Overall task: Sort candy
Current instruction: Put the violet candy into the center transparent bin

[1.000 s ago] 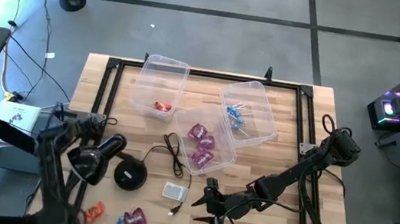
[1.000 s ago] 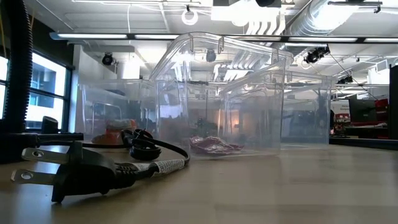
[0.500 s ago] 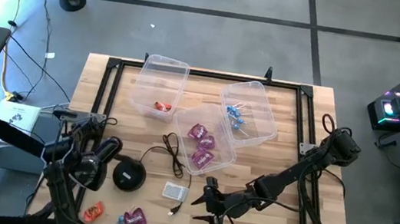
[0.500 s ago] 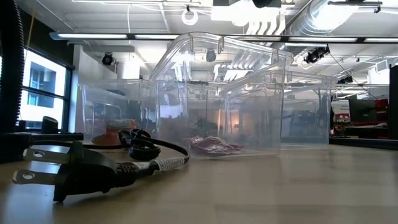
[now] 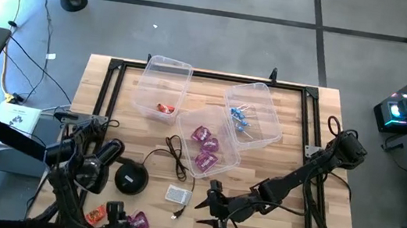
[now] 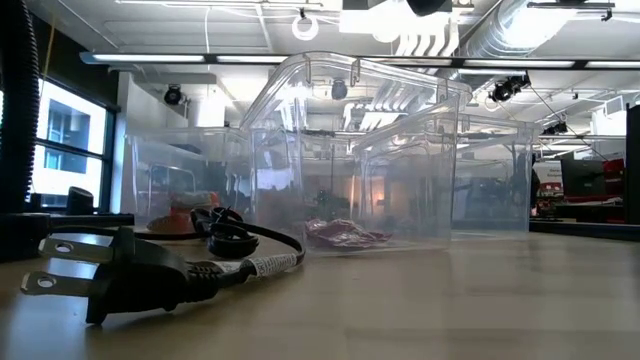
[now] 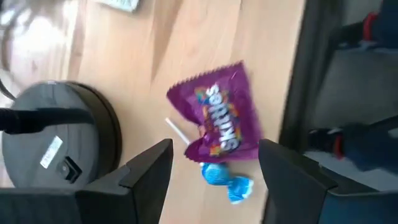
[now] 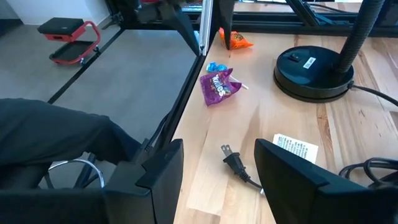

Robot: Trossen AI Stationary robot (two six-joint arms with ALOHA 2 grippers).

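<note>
A: What can go wrong now? The left gripper hangs with its fingers spread, holding nothing. Between the fingers, just ahead of the tips, lies the purple candy. A blue candy lies touching its nearer edge, closer to the gripper, and a thin white stick comes out beside them.

B: I think the risk is to pinch two pieces together. The purple and the blue are so close that the fingers may close on both, and then one falls in the wrong bin. Also the wrapper is shiny and flat, so it may slip out.

A: And the orange candy?

B: It lies on the outer side of the left gripper, near the table edge. A push could send it off the table.

A: What has changed since one second ago?

B: In the high view the left arm has come down and in over the near table edge, and now its gripper covers part of the loose candy there. The right gripper stays spread and empty, near the white box. The bins look the same.
</note>
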